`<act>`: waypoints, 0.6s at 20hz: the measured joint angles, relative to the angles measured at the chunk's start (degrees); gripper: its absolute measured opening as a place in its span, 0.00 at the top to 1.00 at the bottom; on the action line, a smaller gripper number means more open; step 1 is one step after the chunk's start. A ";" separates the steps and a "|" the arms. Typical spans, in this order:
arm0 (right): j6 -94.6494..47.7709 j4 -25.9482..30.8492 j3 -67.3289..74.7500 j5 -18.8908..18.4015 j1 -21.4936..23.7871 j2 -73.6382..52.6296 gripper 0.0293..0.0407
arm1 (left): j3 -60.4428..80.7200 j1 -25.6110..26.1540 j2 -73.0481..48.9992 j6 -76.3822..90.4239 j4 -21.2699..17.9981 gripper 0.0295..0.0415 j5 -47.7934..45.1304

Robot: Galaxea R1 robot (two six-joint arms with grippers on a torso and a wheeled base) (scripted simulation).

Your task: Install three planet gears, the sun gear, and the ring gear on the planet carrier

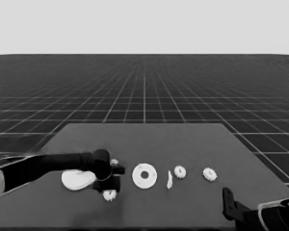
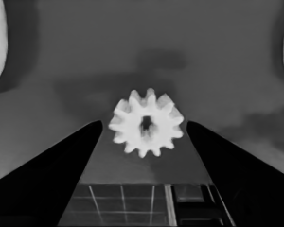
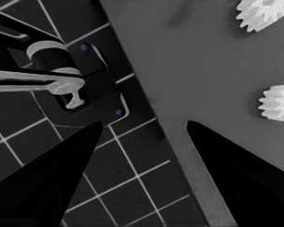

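Nearest the near edge of the table (image 1: 192, 144), the right gripper (image 1: 227, 204) waits parked at the near right corner, fingers spread apart. Left of the smaller round part (image 1: 144, 175), the left gripper (image 2: 144, 124) hangs with fingers wide over a gear (image 2: 146, 123), not touching it. Further left lies the larger round part (image 1: 76, 180). Right of the smaller one come a thin white piece (image 1: 169, 180), then two gears (image 1: 180, 172). No writing shows anywhere.
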 joint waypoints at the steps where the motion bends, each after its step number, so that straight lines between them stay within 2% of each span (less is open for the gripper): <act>1: 0.00 0.00 0.00 0.00 0.00 0.00 0.19 | -0.65 0.59 0.17 0.33 0.53 0.25 -0.31; 6: 0.00 0.00 0.00 0.00 0.00 0.00 0.19 | -1.51 1.30 0.41 0.78 1.21 0.25 -0.74; 8: 0.00 0.00 0.00 0.00 0.00 0.00 0.19 | -1.55 1.33 0.42 0.80 1.24 0.85 -0.76; 12: 0.00 0.00 0.00 0.00 0.00 0.00 0.19 | -1.56 1.31 0.43 0.80 1.26 0.86 -0.77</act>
